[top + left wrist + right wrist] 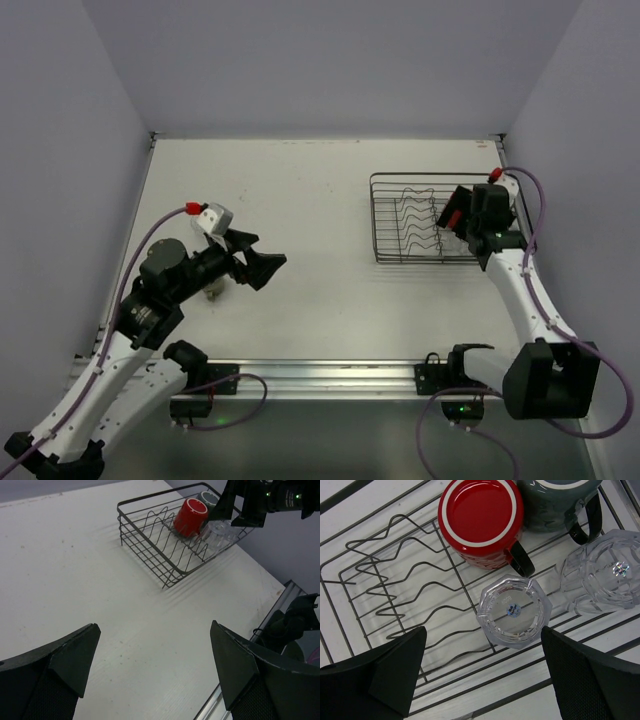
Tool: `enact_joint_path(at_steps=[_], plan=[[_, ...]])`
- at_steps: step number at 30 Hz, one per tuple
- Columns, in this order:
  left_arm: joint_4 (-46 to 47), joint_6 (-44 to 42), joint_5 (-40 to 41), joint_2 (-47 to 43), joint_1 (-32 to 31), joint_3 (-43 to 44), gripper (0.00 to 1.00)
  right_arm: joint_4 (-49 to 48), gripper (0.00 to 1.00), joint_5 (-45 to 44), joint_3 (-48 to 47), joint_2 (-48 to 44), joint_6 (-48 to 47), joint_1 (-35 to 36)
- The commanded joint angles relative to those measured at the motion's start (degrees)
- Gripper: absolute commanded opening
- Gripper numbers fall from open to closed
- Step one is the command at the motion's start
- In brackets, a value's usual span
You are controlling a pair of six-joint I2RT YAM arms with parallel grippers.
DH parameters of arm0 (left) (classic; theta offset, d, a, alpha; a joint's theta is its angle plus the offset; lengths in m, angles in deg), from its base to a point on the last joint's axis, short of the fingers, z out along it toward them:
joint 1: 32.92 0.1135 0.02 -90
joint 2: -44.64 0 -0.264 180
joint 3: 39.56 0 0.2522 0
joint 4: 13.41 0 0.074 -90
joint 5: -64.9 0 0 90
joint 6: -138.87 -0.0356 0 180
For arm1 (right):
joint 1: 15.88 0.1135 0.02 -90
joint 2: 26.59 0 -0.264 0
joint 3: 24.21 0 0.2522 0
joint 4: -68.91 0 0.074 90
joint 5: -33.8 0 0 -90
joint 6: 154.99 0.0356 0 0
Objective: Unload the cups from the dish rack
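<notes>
Right gripper (485,680), wide open and empty, hangs over the mid-frame clear tumbler (514,611) in the dish rack (395,580); next, I'd say, lower and close.

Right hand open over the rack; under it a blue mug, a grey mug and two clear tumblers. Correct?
Not quite. It's a red mug, not a blue one; the right wrist view shows it. The rest stands: right hand open over the rack, with the grey mug and two clear tumblers under it.
</notes>
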Motion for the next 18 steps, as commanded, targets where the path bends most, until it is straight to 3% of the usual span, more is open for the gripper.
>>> enact_joint_path(at_steps=[1, 12, 18], plan=[[-2.27, -3.24, 5.06, -0.97, -3.19, 0.48, 1.0, 0.6, 0.99, -1.8, -3.85, 2.17, -2.1, -0.51], [-2.71, -3.33, 6.92, -2.65, -6.89, 0.56, 1.0, 0.77, 0.99, -7.08, -3.77, 7.35, -2.27, -3.5], [-2.62, -3.33, 7.45, -2.3, -6.89, 0.48, 1.0, -0.19, 0.99, -1.46, -4.12, 11.75, -2.01, -3.59]])
